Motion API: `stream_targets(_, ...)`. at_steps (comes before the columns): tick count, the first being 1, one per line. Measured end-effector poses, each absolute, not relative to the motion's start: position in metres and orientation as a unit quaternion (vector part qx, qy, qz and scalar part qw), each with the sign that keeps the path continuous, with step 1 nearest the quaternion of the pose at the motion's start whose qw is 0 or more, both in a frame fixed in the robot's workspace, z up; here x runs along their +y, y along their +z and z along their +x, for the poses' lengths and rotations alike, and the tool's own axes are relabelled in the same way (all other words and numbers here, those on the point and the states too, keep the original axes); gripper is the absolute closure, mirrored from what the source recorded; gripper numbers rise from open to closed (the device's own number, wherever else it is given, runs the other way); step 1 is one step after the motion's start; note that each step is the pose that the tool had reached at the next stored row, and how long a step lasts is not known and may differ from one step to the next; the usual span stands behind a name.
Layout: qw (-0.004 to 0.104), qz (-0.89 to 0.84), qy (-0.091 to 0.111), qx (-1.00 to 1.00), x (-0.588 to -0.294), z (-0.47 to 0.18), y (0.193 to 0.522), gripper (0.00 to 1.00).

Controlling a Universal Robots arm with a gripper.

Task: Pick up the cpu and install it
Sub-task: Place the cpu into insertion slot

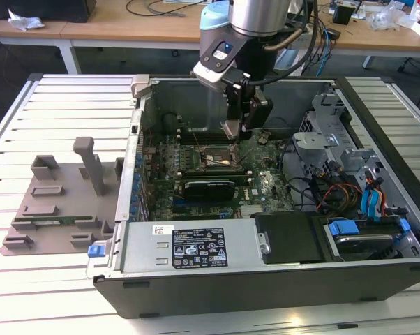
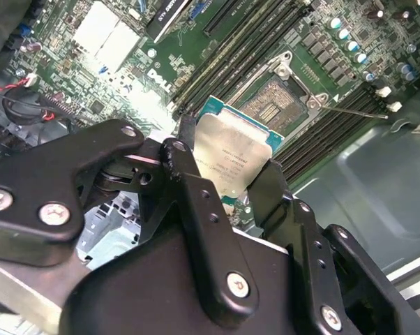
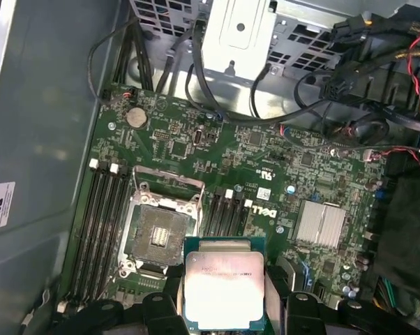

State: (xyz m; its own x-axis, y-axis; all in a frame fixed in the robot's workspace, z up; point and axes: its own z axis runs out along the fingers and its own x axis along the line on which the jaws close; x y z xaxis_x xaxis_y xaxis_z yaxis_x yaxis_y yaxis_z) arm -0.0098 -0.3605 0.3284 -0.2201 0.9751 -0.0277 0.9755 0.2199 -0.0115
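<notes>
- One cpu point(image 3: 224, 289)
- One gripper point(image 1: 238, 130)
- One robot arm point(image 1: 255, 17)
- One computer case point(image 1: 266, 279)
- One grey fixture tray point(image 1: 49, 202)
- One open processor socket point(image 3: 158, 234)
- One long black card point(image 1: 208, 187)

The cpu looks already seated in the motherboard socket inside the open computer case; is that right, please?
Not quite: the cpu is not seated but held in the gripper, above the motherboard inside the open computer case. The first wrist view shows the socket empty.
</notes>
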Motion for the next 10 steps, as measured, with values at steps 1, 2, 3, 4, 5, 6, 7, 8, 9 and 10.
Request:
stream_targets(1,0.007,0.628,-0.013,0.778,-0.3605,-0.0098,0.3284,0.45)
stream_targets(2,0.007,0.631,-0.013,0.776,-0.3605,-0.0098,0.3284,0.45)
stream_targets(3,0.007,0.634,-0.013,0.773,-0.3605,-0.0098,0.3283,0.45)
stream_targets(4,0.007,0.638,-0.013,0.770,-0.3605,-0.0098,0.3283,0.45)
stream_targets(5,0.007,0.640,-0.013,0.768,-0.3605,-0.0098,0.3283,0.45)
stream_targets(6,0.007,0.642,-0.013,0.767,-0.3605,-0.0098,0.3283,0.45)
stream_targets(7,0.007,0.645,-0.013,0.764,-0.3605,-0.0098,0.3283,0.45)
stream_targets(8,0.007,0.649,-0.013,0.761,-0.3605,-0.0098,0.3282,0.45)
stream_targets(9,0.007,0.653,-0.014,0.757,-0.3605,-0.0098,0.3282,0.45)
stream_targets(10,0.007,0.657,-0.014,0.754,-0.3605,-0.0098,0.3281,0.45)
